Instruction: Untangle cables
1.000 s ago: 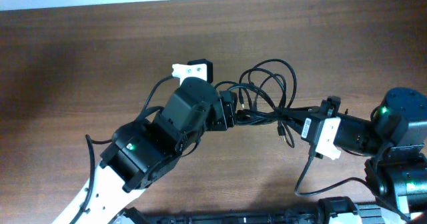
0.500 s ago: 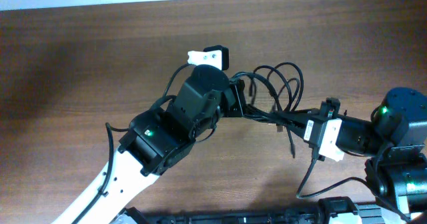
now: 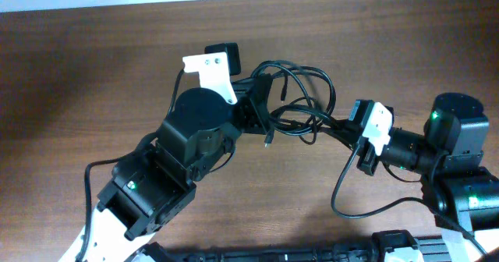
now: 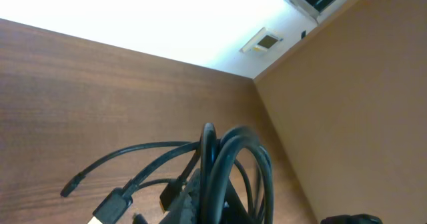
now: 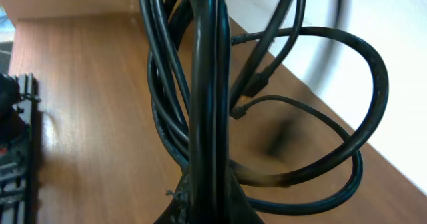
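The cables (image 3: 304, 90) hang in a tangle over the counter (image 3: 93, 67) between the two arms, with the left pincer (image 3: 261, 112) clamped on the bundle's left side and the right pincer (image 3: 341, 125) clamped on its right. Both arms reach inward, wrists facing each other. The loops should loosen best if the pincers are drawn apart slowly, so that no knot tightens.

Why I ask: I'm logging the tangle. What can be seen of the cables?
The cables are thin, glossy black cords, rubbery-looking, knotted into one bundle of overlapping loops. The bundle is strung between the left gripper and the right gripper, whose jaws are shut on it, over the wooden table. A few small plug ends hang loose from it.
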You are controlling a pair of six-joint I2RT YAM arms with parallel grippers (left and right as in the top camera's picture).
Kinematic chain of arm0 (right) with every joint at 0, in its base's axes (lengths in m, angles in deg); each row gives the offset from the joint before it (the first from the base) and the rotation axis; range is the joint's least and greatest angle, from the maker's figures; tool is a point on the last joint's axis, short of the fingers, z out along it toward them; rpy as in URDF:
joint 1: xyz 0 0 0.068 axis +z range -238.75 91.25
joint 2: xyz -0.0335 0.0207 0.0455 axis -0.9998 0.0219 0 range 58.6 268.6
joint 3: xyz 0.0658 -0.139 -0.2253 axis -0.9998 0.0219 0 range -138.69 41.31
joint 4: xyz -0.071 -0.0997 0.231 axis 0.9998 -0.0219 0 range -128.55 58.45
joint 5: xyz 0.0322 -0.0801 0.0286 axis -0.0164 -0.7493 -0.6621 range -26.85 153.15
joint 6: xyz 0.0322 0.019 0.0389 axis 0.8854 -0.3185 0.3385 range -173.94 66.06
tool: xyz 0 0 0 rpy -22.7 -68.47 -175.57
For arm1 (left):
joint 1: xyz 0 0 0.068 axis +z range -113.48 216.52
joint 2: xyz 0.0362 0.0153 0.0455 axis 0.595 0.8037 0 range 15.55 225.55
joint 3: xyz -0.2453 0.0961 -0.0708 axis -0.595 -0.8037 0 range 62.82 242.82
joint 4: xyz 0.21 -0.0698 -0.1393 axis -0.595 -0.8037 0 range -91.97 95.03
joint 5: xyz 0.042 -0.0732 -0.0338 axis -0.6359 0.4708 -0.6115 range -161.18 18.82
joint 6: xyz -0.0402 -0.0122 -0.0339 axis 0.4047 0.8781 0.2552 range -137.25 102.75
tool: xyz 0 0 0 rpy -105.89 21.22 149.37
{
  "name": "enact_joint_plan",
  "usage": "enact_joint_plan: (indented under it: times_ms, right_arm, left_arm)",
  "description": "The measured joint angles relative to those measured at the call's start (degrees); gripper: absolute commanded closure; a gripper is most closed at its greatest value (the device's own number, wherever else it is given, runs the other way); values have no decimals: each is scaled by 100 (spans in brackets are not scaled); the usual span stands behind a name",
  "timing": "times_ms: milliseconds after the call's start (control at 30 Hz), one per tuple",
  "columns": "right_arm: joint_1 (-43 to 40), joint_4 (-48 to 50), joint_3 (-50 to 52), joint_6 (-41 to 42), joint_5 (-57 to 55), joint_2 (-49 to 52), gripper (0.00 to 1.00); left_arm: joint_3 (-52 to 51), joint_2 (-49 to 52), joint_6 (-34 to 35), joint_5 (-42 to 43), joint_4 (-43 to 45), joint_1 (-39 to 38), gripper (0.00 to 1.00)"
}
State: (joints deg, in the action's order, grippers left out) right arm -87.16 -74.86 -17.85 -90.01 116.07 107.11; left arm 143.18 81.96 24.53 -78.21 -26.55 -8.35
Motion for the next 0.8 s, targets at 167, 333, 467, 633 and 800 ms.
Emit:
enact_joint_plan:
  times_ms: [167, 333, 467, 633, 800]
  right_arm:
    - [0, -20, -2, 647, 0, 48, 96]
    - [0, -136, -55, 905, 20, 46, 96]
    - [0, -149, -85, 916, 48, 46, 96]
    - [0, -142, -85, 916, 46, 48, 96]
    - [0, -52, -96, 918, 50, 63, 96]
  left_arm:
    - [-20, 0, -42, -11, 850, 0, 100]
    - [-42, 0, -39, -186, 1517, 0, 100]
    - [-61, 15, -37, -391, 1812, -9, 100]
    - [-63, 166, -33, -1491, 1720, -50, 100]
    - [-66, 332, -249, -2511, 1720, -116, 72]
